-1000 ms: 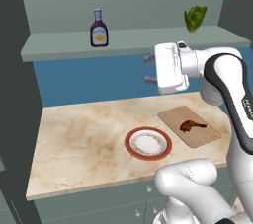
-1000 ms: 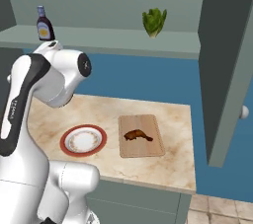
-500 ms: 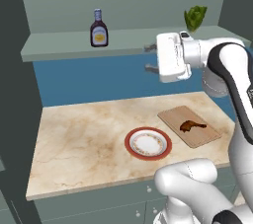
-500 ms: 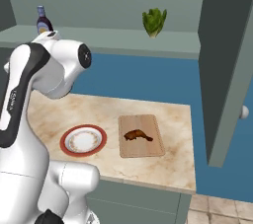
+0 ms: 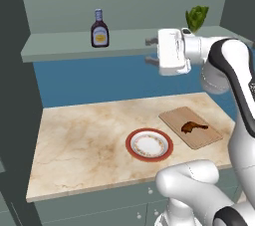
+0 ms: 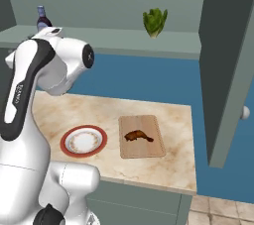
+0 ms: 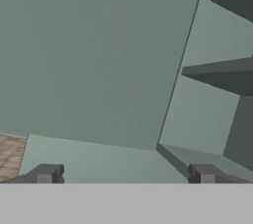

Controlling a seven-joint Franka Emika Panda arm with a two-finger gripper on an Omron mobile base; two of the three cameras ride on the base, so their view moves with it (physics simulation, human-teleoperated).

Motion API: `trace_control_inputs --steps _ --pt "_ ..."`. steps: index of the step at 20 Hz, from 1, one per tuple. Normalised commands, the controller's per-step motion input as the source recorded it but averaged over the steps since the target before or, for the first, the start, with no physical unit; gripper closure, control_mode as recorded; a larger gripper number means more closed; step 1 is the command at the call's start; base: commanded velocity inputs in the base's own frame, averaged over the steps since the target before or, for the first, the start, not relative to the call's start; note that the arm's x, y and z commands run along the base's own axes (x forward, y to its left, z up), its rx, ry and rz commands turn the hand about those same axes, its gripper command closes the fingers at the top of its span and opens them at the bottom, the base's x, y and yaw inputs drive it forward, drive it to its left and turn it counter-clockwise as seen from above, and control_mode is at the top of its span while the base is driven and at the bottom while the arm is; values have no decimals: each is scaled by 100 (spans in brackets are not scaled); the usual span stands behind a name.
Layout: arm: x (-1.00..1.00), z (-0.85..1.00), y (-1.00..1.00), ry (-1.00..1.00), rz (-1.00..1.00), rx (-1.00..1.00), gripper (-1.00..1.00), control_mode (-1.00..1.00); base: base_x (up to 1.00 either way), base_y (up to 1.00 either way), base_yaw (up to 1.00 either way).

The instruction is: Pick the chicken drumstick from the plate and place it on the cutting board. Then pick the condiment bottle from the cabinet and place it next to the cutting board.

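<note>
A small dark-brown condiment bottle (image 5: pixel 99 29) with a yellow label stands upright at the left of the grey-green cabinet (image 5: pixel 60 48) shelf. Right of it, at shelf height, the white arm's end effector (image 5: pixel 151 51) points toward the bottle, fingers spread wide and empty. On the marble tabletop (image 5: pixel 84 140) below sits a round red-rimmed plate (image 5: pixel 149 144), then a light wooden cutting board (image 5: pixel 190 126) carrying the dark-brown chicken drumstick (image 5: pixel 193 127).

The tool (image 5: pixel 148 51) has risen to the cabinet (image 5: pixel 64 47) shelf.
</note>
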Motion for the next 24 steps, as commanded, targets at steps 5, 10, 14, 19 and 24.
trace_control_inputs --steps 5,10,14,19,24 --pt "12 29 2 1 0 5 -100 -100 0 0 0" --pt "4 36 2 3 0 3 -100 -100 0 0 0" --pt "3 32 4 3 0 2 -100 -100 0 0 0" --pt "5 13 4 2 0 1 -100 -100 0 0 0" --pt "8 0 2 0 0 1 -100 -100 0 0 0"
